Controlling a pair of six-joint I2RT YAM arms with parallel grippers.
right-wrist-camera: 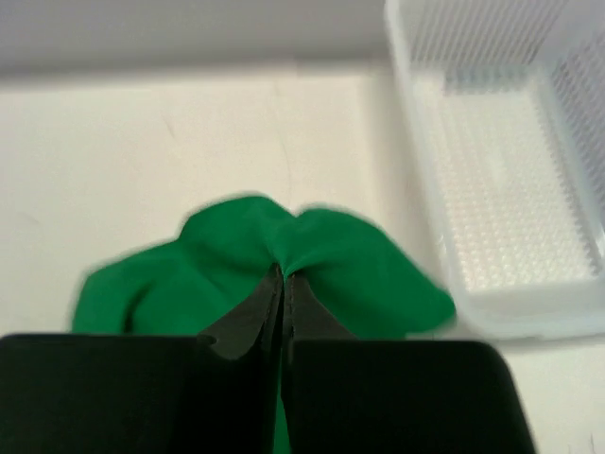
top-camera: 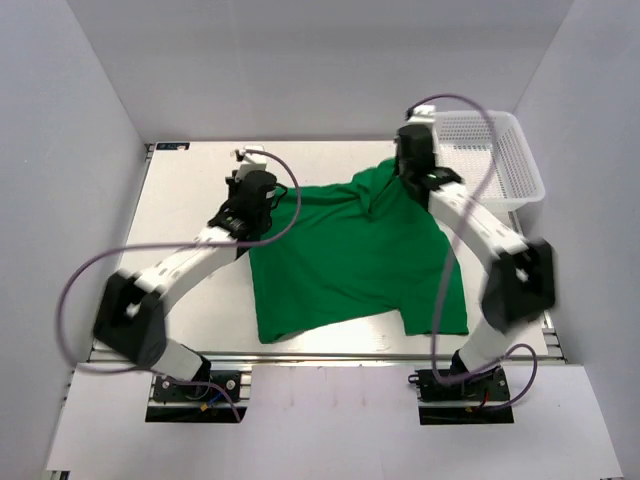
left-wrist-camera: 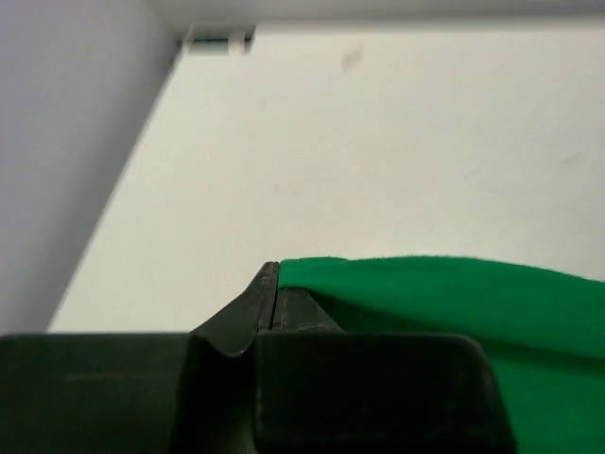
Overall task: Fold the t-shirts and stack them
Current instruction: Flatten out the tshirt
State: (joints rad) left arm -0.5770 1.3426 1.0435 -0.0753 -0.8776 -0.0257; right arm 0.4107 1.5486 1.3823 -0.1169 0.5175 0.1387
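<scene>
A bright green t-shirt [top-camera: 350, 260] is held up, spread over the white table, its far edge lifted at two points. My left gripper [top-camera: 262, 196] is shut on the shirt's far left corner; in the left wrist view the jaws [left-wrist-camera: 276, 270] pinch the green edge [left-wrist-camera: 454, 293]. My right gripper [top-camera: 405, 172] is shut on the shirt's far right part; in the right wrist view the fabric [right-wrist-camera: 246, 255] bunches around the closed jaws [right-wrist-camera: 283, 274]. The neck label is hidden.
A white plastic mesh basket [top-camera: 500, 160] stands at the back right, close to my right gripper, and shows in the right wrist view [right-wrist-camera: 501, 189]. Grey walls enclose the table on three sides. A small fixture [top-camera: 172, 146] sits at the back left corner.
</scene>
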